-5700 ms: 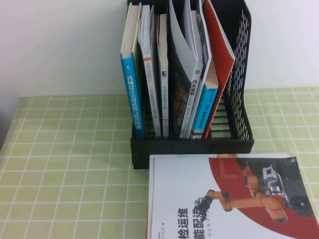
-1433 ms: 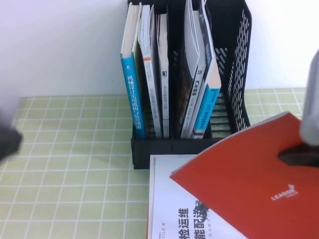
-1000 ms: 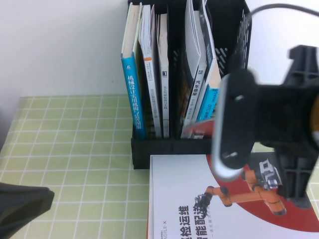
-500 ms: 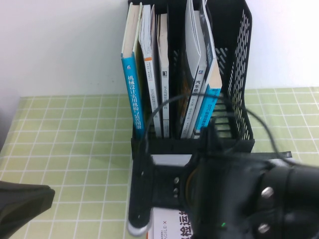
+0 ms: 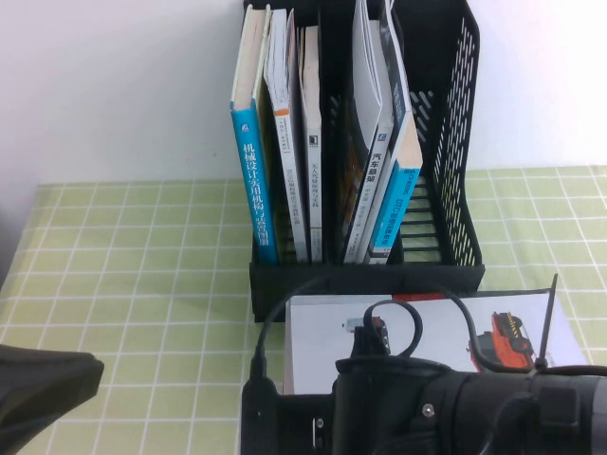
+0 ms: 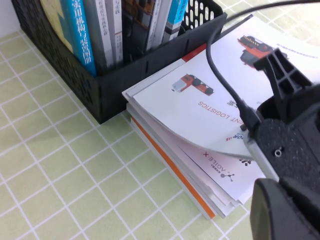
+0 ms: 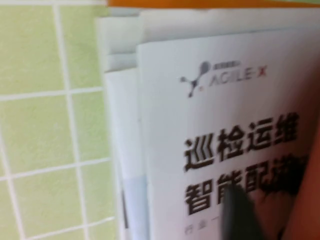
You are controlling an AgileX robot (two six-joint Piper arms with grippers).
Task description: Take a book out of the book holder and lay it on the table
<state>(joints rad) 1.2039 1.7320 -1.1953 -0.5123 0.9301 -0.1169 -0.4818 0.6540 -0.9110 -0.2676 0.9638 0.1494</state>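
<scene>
The book (image 5: 441, 327) lies white side up, with small orange vehicles, on another book in front of the black book holder (image 5: 365, 280) on the green checked table (image 5: 133, 284). In the left wrist view the book (image 6: 210, 95) has its near edge curled up at my right gripper (image 6: 250, 150), which is shut on it. My right arm (image 5: 446, 408) covers the book's near part. In the right wrist view a dark fingertip (image 7: 240, 212) and a red cover edge show. My left gripper (image 5: 38, 393) is shut and empty at the near left, also in the left wrist view (image 6: 287, 210).
A white book with "AGILE X" print (image 6: 207, 172) lies under the book and also shows in the right wrist view (image 7: 225, 125). Several upright books, two with blue spines (image 5: 254, 180), stand in the holder. Its rightmost slot (image 5: 432, 142) is empty. A wall stands behind.
The red booklet left the holder's right slot in my right gripper. It was turned over and lowered white side up onto the lying book. My right arm has dropped lower in view.
</scene>
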